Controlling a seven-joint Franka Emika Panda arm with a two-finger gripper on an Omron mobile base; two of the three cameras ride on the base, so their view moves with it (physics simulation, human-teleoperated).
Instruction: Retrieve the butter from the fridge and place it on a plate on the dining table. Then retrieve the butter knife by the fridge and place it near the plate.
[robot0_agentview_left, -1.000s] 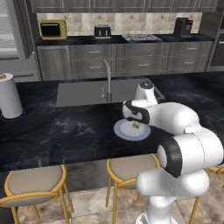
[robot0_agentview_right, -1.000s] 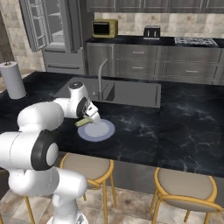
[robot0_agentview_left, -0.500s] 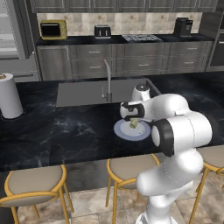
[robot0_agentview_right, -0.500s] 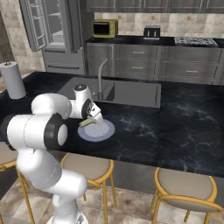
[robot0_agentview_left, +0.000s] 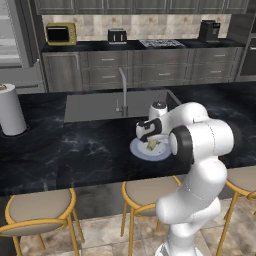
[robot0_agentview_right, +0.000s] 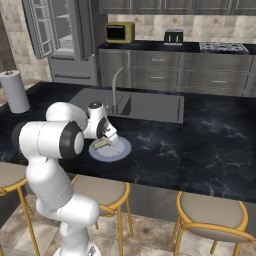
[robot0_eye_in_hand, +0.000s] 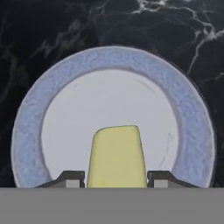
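Observation:
The pale yellow butter (robot0_eye_in_hand: 117, 155) sits between my two fingertips, and my gripper (robot0_eye_in_hand: 116, 179) is shut on it. It hangs low over the round white-blue plate (robot0_eye_in_hand: 113, 57). The plate (robot0_agentview_left: 138, 150) lies on the black marble dining table (robot0_agentview_left: 75, 150), just in front of the sink. From the two sides, my gripper (robot0_agentview_left: 149, 138) (robot0_agentview_right: 107, 140) points down at the plate (robot0_agentview_right: 123, 150), with the butter (robot0_agentview_right: 101, 144) right at the plate's surface. The grey fridge (robot0_agentview_right: 55, 30) stands at the back left with a door open. The butter knife is out of view.
A sink (robot0_agentview_left: 100, 105) with a tall faucet (robot0_agentview_left: 122, 90) lies just behind the plate. A paper towel roll (robot0_agentview_left: 11, 110) stands at the table's left end. Wooden stools (robot0_agentview_left: 145, 192) line the near side. A yellow oven (robot0_agentview_left: 61, 34) and a toaster (robot0_agentview_left: 117, 35) sit on the back counter.
The arm's elbow has swung in closer over the table, while the gripper has stayed over the plate with the butter in it. The base has not moved.

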